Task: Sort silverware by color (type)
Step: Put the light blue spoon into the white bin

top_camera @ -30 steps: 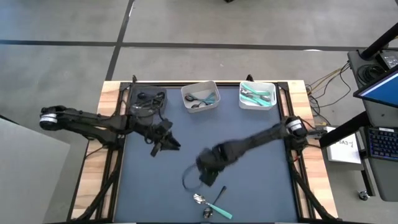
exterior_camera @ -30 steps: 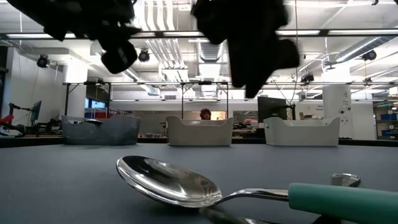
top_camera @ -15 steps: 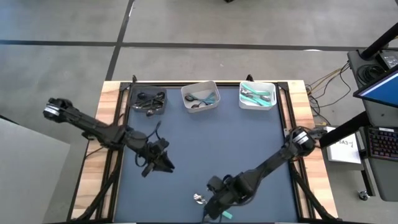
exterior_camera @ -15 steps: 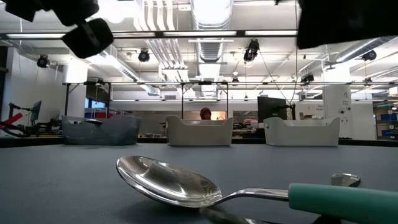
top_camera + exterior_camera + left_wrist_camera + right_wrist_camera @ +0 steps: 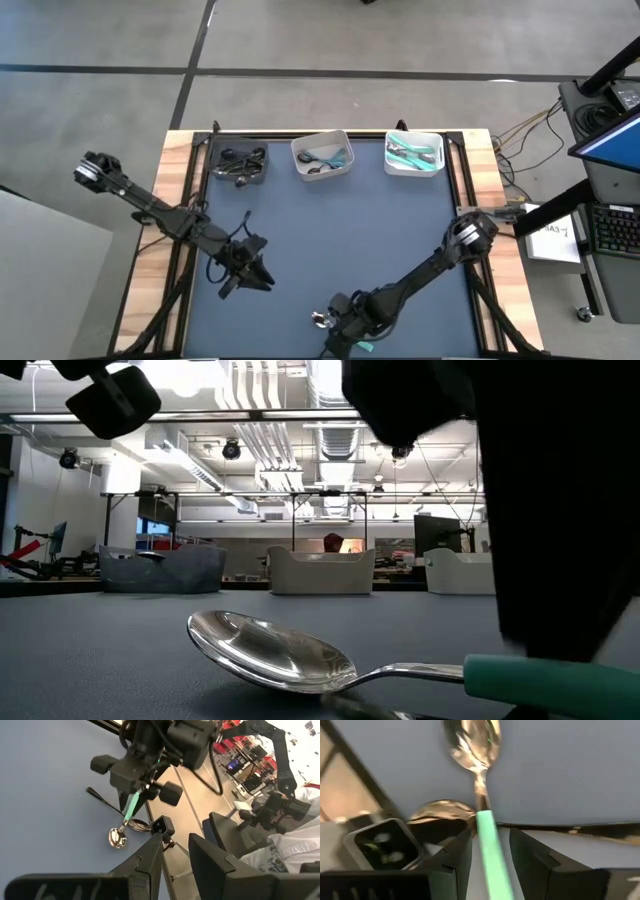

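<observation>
A teal-handled spoon [image 5: 472, 742] lies at the table's near edge, its bowl [image 5: 270, 650] face up on the mat. A second spoon bowl [image 5: 442, 812] and a dark handle [image 5: 102, 800] lie beside it. My right gripper [image 5: 490, 837] hangs just above them, slanting down and open. Its fingers stand on either side of the teal handle [image 5: 492, 850], and I cannot tell whether they touch it. In the high view, the right gripper [image 5: 337, 333] covers most of this silverware. My left gripper [image 5: 252, 280] stands open over the mat's near left with nothing between its fingers [image 5: 150, 860].
Along the far edge stand a dark grey bin [image 5: 236, 160] holding dark utensils and two white bins [image 5: 322, 155] [image 5: 414, 153], the middle one holding blue-handled utensils and the right one teal-handled ones. A small black camera box [image 5: 162, 826] sits at the near edge beside the spoons. Bare mat lies between the arms.
My right gripper has swung toward the table's near edge and come down over the spoons, and its wrist has turned. My left gripper has moved from near the dark grey bin toward the near edge. The spoons have not moved.
</observation>
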Controlling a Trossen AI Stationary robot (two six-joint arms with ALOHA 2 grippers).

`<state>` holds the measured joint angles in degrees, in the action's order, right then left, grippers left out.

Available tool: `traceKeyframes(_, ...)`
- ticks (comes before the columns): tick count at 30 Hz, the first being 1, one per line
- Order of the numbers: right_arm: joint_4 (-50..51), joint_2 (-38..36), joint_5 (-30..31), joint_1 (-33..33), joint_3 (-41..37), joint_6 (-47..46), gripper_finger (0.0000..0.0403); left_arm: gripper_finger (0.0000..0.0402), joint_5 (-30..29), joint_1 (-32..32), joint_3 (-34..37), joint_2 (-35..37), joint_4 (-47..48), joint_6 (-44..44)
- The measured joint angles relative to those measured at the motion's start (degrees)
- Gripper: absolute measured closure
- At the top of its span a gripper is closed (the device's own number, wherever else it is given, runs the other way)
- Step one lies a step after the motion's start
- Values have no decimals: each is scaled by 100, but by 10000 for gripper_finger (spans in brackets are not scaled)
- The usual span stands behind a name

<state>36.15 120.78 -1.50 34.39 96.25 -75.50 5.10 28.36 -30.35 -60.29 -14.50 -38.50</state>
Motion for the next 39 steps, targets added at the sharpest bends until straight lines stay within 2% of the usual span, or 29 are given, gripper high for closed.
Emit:
traceKeyframes(9,-24,318,-106,22,34,47,280,322,-161,20,0,0,-5,0)
traceKeyframes(14,302,343,137,26,37,137,283,322,-192,15,0,-4,-7,81)
traceKeyframes(21,564,355,212,-11,24,416,314,322,-321,15,0,-11,0,239)
traceKeyframes(30,566,333,232,-19,13,469,323,322,-323,15,0,-10,50,277)
traceKeyframes(35,543,162,214,-27,-12,666,368,322,-325,15,0,-11,48,345)
traceKeyframes(39,765,-65,349,-105,-44,868,370,322,-358,15,0,-11,46,345)
